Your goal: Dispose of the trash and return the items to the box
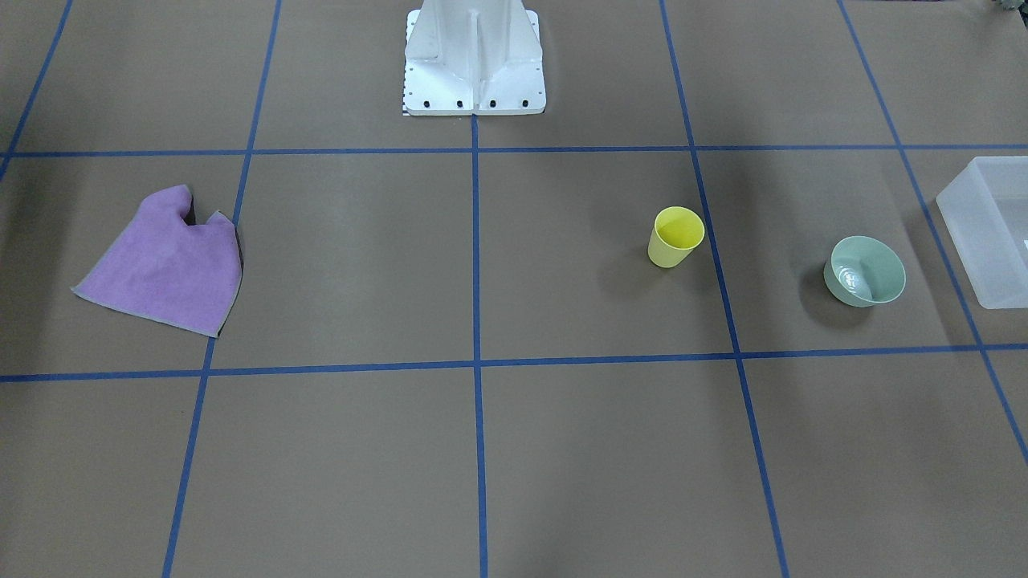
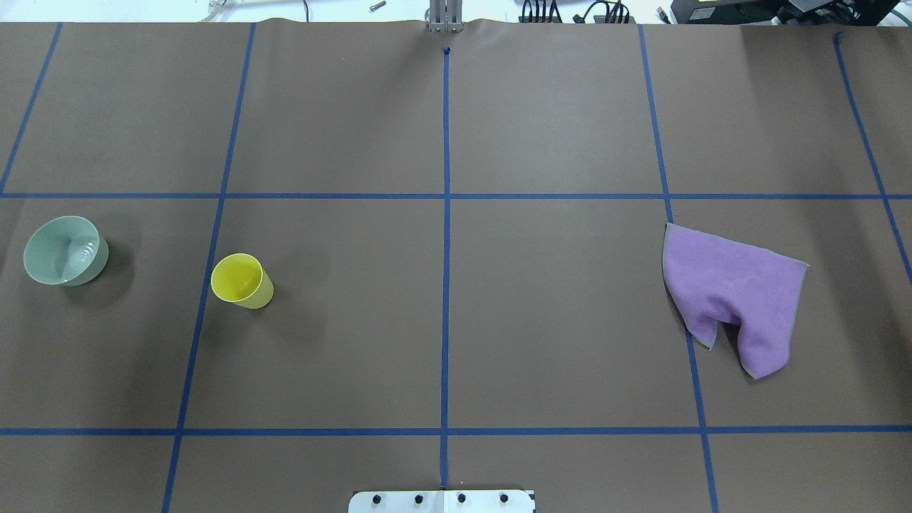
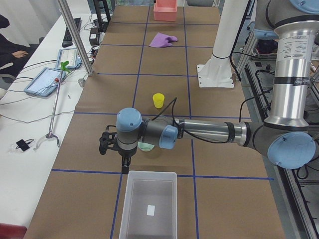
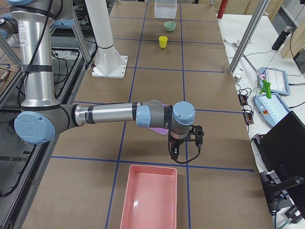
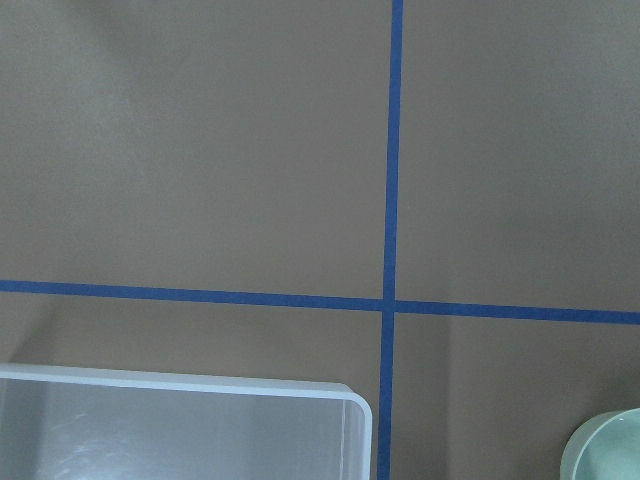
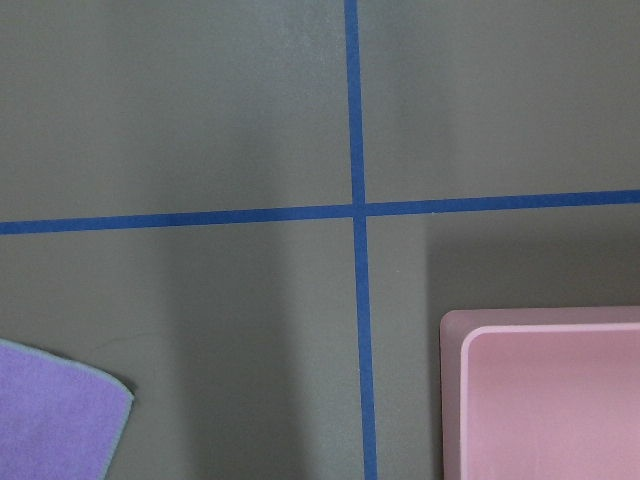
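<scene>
The yellow cup [image 1: 676, 235] stands upright on the brown table, also seen from overhead [image 2: 241, 281]. The mint-green bowl [image 1: 866, 270] sits between the cup and the frosted-white box [image 1: 964, 241]. In the exterior left view my left gripper [image 3: 103, 142] hangs above the table just beyond the box's [image 3: 149, 173] far rim, next to the bowl. In the exterior right view my right gripper [image 4: 196, 135] hovers near the purple cloth. I cannot tell whether either gripper is open or shut. The left wrist view shows the box corner [image 5: 200, 385] and the bowl's edge [image 5: 605, 450].
A purple cloth [image 1: 165, 261] lies on the robot's right side of the table. A pink tray [image 4: 150, 198] sits at that end, its corner in the right wrist view [image 6: 550, 400]. The white pedestal [image 1: 474, 64] stands at the robot's edge. Blue tape lines grid the table.
</scene>
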### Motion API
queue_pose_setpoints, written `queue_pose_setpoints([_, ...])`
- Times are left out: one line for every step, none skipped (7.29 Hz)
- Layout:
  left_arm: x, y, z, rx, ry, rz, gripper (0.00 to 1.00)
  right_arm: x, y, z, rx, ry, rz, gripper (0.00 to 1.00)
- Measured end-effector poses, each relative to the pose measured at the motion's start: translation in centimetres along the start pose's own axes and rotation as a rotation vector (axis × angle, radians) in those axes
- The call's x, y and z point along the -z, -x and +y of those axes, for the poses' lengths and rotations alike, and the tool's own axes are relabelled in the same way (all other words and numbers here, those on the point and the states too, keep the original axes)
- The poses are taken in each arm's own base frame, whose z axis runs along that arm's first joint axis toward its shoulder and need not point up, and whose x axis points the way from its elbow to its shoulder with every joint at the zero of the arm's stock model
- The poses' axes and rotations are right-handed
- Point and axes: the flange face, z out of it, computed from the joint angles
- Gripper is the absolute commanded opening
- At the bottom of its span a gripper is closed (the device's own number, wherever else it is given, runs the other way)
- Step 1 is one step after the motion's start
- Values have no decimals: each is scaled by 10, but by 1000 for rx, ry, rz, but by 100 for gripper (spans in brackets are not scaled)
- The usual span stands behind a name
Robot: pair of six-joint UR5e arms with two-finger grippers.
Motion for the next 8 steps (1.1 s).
queue_pose_setpoints([0, 0, 1, -4, -4, -6, 99, 0, 0, 0, 1, 0, -2, 100])
queue_pose_setpoints([2, -1, 2, -10, -10, -6, 99, 0, 0, 0, 3, -1, 0, 100])
queue_pose_setpoints([0, 2, 10, -9, -7, -3, 99, 1, 1, 0, 5, -3, 3, 100])
queue_pose_setpoints([-6, 9, 22, -4, 2, -1, 99, 3, 3, 0, 11, -8, 7, 100])
queue_pose_setpoints([-9, 13, 28, -2, 5, -2, 99, 8, 8, -1, 22, -18, 10, 100])
queue_pose_setpoints([-11, 13, 28, -5, 5, -6, 99, 12, 11, -2, 29, -24, 12, 100])
queue_pose_setpoints([-11, 12, 26, -9, 3, -7, 99, 15, 15, -6, 34, -30, 14, 100])
queue_pose_setpoints([-10, 9, 22, -14, -2, -5, 99, 18, 18, -10, 37, -34, 14, 100])
